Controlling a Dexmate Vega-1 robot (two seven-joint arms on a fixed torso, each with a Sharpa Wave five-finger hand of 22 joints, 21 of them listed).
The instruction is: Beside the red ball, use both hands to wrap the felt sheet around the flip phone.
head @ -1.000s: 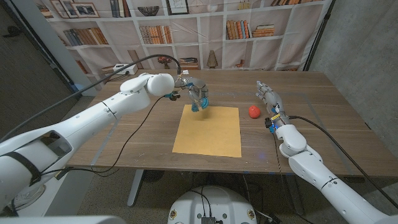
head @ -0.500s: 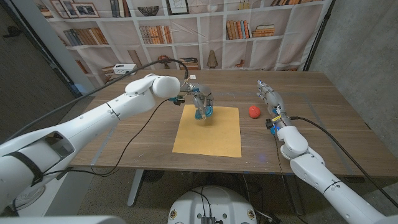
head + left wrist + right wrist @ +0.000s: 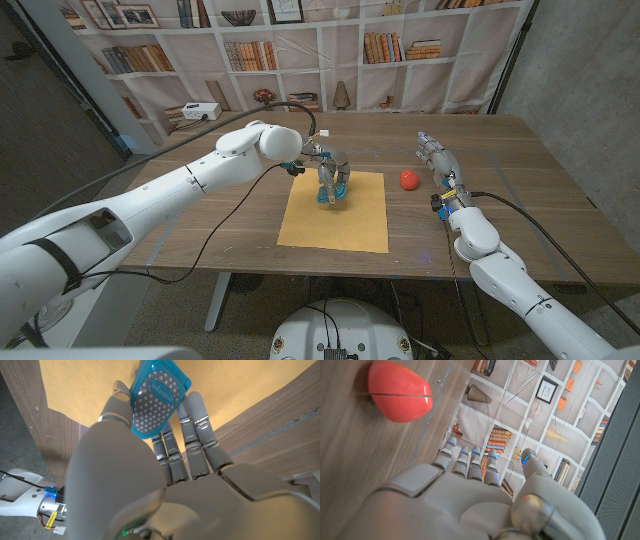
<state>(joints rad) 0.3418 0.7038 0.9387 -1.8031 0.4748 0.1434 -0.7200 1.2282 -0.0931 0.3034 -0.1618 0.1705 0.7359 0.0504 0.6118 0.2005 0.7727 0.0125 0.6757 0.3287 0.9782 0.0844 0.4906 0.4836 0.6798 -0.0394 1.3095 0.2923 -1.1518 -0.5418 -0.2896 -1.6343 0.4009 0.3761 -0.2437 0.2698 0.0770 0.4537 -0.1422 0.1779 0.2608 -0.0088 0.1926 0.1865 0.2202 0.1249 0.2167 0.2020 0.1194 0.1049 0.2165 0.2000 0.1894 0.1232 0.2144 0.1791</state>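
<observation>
On the brown wooden table (image 3: 520, 190) lies a flat square mustard-yellow felt sheet (image 3: 335, 215). Above its far edge the left hand (image 3: 329, 170) pinches a blue toy flip phone (image 3: 333, 188) between thumb and fingers. The right hand (image 3: 437, 160), fingers straight and apart, hovers beside the small red ball (image 3: 408, 179).

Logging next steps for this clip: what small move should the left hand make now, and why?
Probably lower and release. The left hand holds the blue flip phone over the felt sheet's far edge, the red ball lies beside it, and the right hand waits open.
</observation>
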